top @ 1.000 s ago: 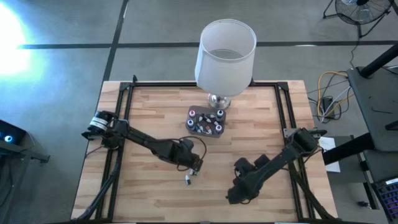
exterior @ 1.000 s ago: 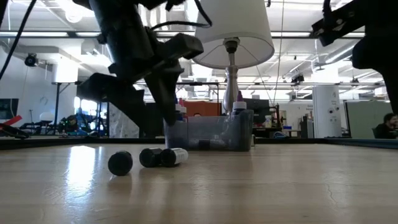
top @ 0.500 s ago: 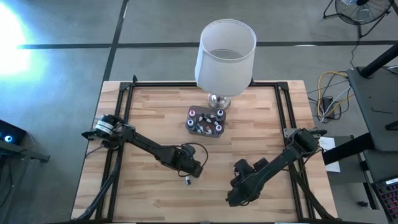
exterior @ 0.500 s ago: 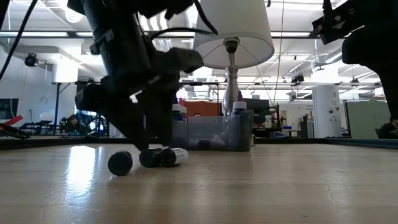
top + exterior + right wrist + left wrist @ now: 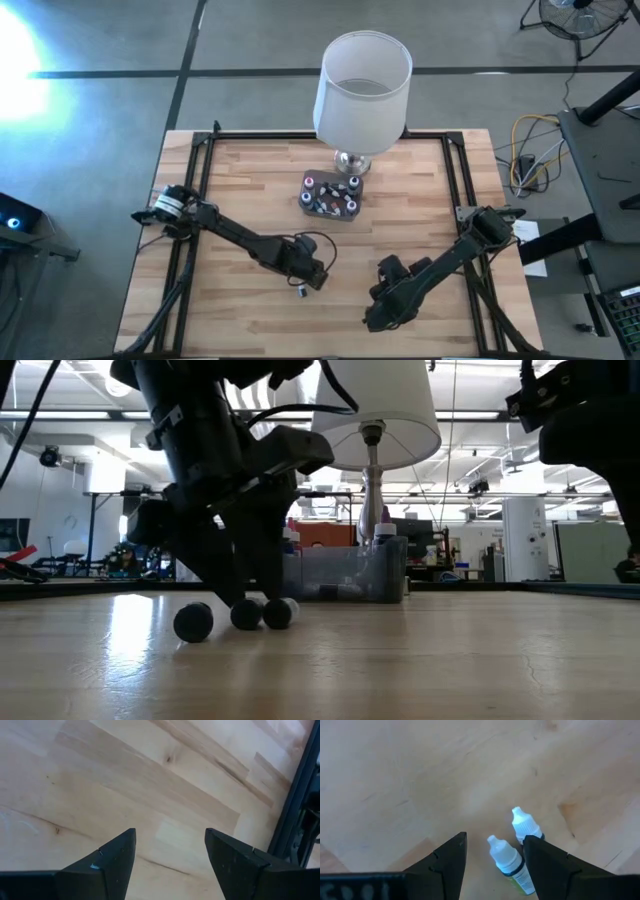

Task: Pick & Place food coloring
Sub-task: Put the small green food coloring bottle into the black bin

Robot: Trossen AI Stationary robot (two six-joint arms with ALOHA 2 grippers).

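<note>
Wood tabletop [image 5: 230, 190] bears two loose food coloring bottles [image 5: 507, 860] lying between your left gripper's [image 5: 492, 852] spread fingers, white tips pointing away along the finger line. Your right gripper [image 5: 167, 857], also spread, waits well apart.

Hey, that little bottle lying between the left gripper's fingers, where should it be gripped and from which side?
Grip the bottle across its round body, below the white tip, coming straight down. It lies flat on the table, so only the sides are open. The left gripper already straddles it, open. A second bottle lies right beside it, so clamp carefully.
</note>
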